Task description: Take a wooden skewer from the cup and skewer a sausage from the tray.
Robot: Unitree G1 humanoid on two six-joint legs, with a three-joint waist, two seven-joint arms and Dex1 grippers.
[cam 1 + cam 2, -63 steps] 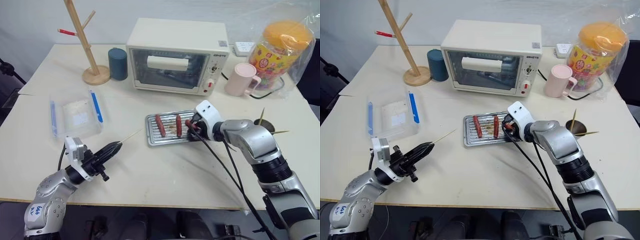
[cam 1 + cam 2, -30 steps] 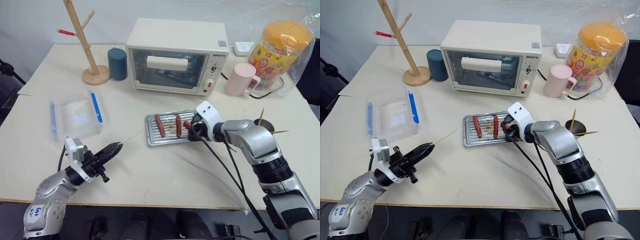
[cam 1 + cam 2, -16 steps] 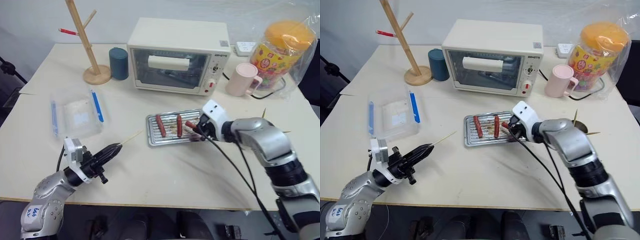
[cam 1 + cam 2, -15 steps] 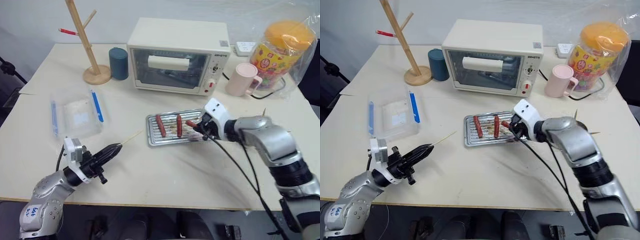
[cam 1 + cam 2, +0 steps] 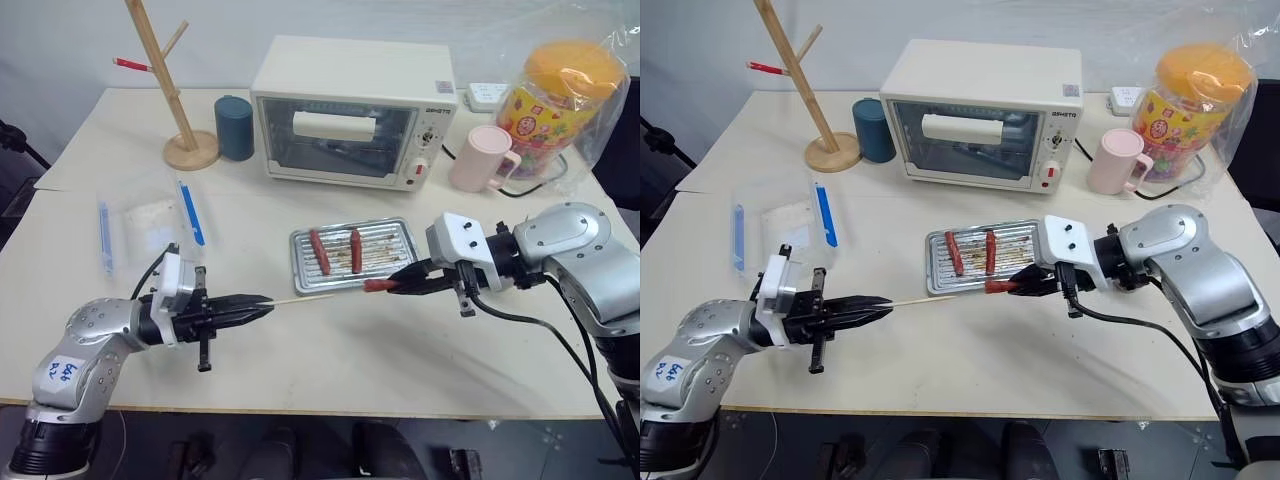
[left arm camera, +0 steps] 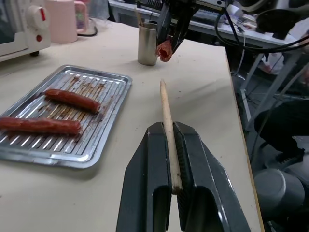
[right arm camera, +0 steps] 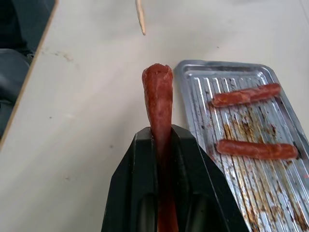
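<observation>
Just in front of the ridged silvery metal tray [image 5: 352,255], the left gripper [image 5: 262,304] clamps the thin pale wooden skewer [image 5: 302,297] and the right gripper [image 5: 398,286] clamps the glossy red-brown sausage [image 5: 378,285], tip facing end but apart, so next comes aligning and piercing.

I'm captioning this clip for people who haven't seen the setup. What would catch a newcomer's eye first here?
Front and centre, the right gripper holds a red sausage level in the air, its end facing the tip of the wooden skewer that sticks out of the left gripper; a gap remains between them. Just behind sits the silver tray with two more sausages, in front of a cream toaster oven.
</observation>
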